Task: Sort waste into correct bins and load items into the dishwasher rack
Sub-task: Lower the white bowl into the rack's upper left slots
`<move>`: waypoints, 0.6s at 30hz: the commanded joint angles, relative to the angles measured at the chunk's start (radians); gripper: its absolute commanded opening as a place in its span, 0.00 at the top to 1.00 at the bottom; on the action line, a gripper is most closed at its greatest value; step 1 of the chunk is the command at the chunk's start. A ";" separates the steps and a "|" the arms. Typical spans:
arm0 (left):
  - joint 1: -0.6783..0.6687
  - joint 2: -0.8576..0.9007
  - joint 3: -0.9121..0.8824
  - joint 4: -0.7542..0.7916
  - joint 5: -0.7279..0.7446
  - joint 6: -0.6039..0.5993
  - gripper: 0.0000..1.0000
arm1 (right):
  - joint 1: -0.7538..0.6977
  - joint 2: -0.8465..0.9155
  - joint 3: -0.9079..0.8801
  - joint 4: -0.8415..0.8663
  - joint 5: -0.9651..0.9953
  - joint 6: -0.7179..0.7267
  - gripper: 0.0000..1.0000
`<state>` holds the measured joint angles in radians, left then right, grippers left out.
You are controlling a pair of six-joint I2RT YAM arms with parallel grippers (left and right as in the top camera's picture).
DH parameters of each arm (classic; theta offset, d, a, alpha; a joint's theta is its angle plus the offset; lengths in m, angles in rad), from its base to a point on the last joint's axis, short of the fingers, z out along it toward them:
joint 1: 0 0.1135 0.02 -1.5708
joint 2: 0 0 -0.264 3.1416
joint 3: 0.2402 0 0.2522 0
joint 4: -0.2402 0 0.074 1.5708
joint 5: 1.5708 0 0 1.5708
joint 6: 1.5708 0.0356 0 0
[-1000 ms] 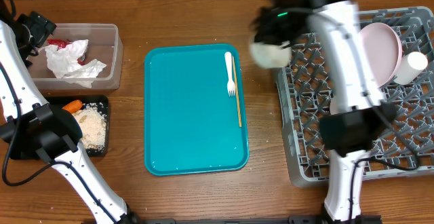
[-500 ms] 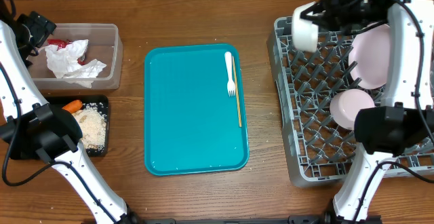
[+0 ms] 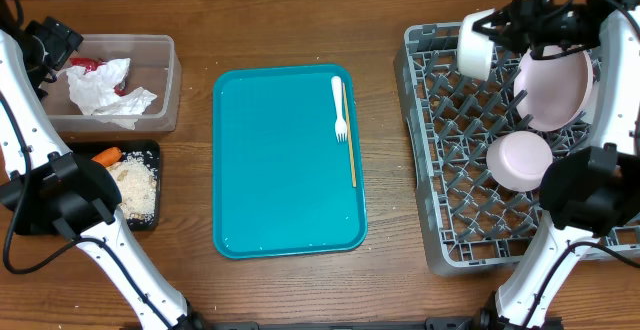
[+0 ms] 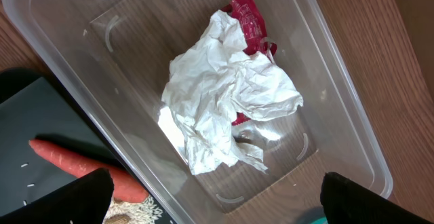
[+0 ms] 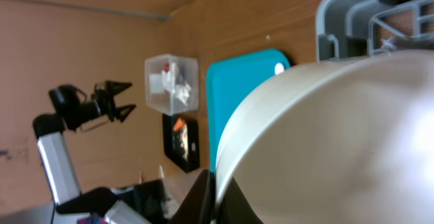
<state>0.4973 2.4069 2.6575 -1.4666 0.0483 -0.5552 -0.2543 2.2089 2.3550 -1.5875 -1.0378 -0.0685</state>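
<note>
Dishwasher rack (image 3: 450,220): one, beneath right gripper (image 3: 498,28).
Teal tray (image 3: 280,170): one, between the grippers, long axis front-to-back.
Plate (image 3: 555,85): one, on edge in rack, just beside right gripper.
Clear tub (image 3: 172,80): one, under left gripper (image 3: 48,42); napkins (image 4: 224,108), one wrapper (image 4: 247,20) inside.
Black tray (image 3: 140,147): one; one carrot (image 4: 74,159), rice (image 3: 135,185).
Bowls: two; held bowl (image 3: 475,45) tipped sideways above rack, second bowl (image 3: 520,160) in rack.
Fork (image 3: 339,105), stick (image 3: 349,135): one each, parallel on teal tray, front-to-back, tines toward near edge.
Right gripper: clamped on held bowl.
Left gripper: jaws spread wide.
</note>
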 commanded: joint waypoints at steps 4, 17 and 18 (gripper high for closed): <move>-0.003 -0.005 -0.005 0.002 -0.007 0.005 0.00 | 0.004 -0.039 -0.231 0.186 -0.266 -0.019 0.96; -0.003 -0.005 -0.005 0.001 -0.007 0.005 0.00 | 0.000 -0.039 -0.341 0.354 -0.158 -0.013 0.93; -0.003 -0.005 -0.005 0.001 -0.007 0.005 0.00 | 0.000 -0.039 -0.341 0.354 -0.140 -0.013 0.92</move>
<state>0.4973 2.4069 2.6575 -1.4666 0.0483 -0.5552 -0.2539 2.2089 2.0163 -1.2400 -1.2240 -0.0784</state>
